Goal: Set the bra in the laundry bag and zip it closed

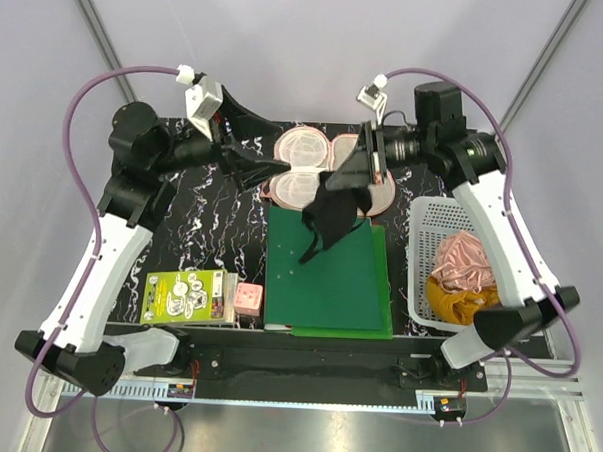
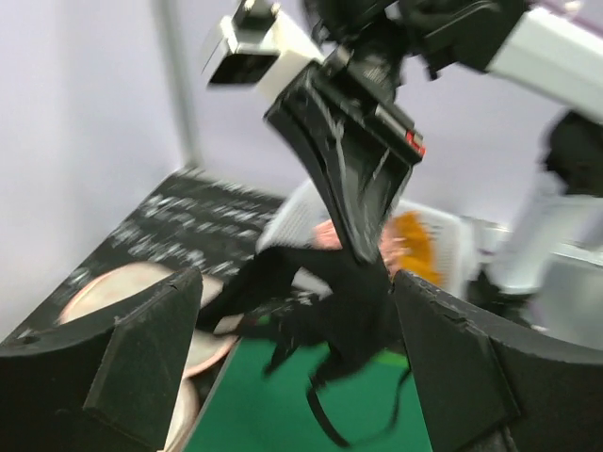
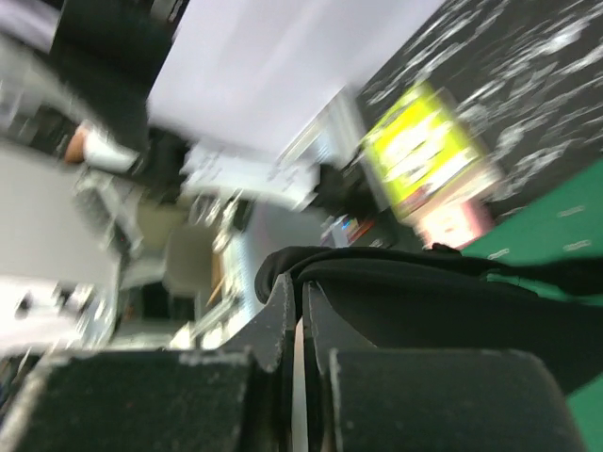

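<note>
Black fingers [image 2: 141, 358] of the left gripper [image 2: 297, 282] fill the bottom of the left wrist view, spread wide apart with nothing between them. From above, the left gripper [image 1: 259, 169] is seen held over the far part of the table [image 1: 201, 232], just left of the laundry bag [image 1: 303, 148].

The laundry bag is laid open at the middle of the table's far edge, its pale round cups facing up. Its rim is also caught at the left of the left wrist view [image 2: 113, 278].

The bra [image 1: 332, 215] is pinched in the right gripper [image 1: 337, 181], whose jaws are pressed tight on the black fabric. The bra is hung in the air over the near side of the bag and the far edge of a green mat [image 1: 329, 287], with a thin strap dangling down. The pinch is shown close up in the right wrist view [image 3: 300, 292], though that view is blurred.

A white basket [image 1: 417, 261] is set at the table's right edge, with a pink cloth [image 1: 465, 258] and a mustard cloth [image 1: 458, 303] inside. A yellow-green booklet [image 1: 183, 296] and a small pink box [image 1: 248, 300] are placed along the near edge, left of the mat.
</note>
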`<state>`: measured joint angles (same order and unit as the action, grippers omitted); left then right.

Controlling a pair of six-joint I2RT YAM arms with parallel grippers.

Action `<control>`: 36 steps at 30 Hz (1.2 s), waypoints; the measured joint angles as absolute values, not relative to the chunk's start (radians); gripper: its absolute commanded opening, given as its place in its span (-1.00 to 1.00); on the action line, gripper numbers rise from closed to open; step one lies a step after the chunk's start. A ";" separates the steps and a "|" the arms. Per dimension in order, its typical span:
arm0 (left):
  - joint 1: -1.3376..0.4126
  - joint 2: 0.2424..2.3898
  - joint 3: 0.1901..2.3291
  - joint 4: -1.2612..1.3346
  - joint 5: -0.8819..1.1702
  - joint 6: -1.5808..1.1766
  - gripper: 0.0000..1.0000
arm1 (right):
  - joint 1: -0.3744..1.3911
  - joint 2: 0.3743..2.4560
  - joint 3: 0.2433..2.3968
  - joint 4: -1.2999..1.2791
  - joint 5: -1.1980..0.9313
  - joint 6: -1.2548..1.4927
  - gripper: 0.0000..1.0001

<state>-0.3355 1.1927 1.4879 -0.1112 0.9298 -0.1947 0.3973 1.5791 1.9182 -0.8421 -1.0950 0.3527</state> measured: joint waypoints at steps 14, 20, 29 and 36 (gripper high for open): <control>-0.560 1.070 1.236 0.329 1.234 -0.606 0.75 | 0.638 1.224 1.601 -0.983 -1.333 0.434 -1.00; -0.709 1.084 1.188 0.294 1.249 -0.564 0.72 | 0.679 1.234 1.603 -0.984 -1.354 0.462 -1.00; -0.862 1.105 1.109 0.303 1.193 -0.504 0.73 | 0.731 1.277 1.651 -0.938 -1.357 0.513 -1.00; -0.881 1.136 1.104 0.317 1.181 -0.495 0.61 | 0.756 1.281 1.655 -0.878 -1.363 0.576 -1.00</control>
<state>-0.8814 1.1362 1.1038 0.3168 1.1812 -0.4946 0.7563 1.2812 1.6554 -0.8780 -1.3628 0.5758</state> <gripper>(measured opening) 0.840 0.017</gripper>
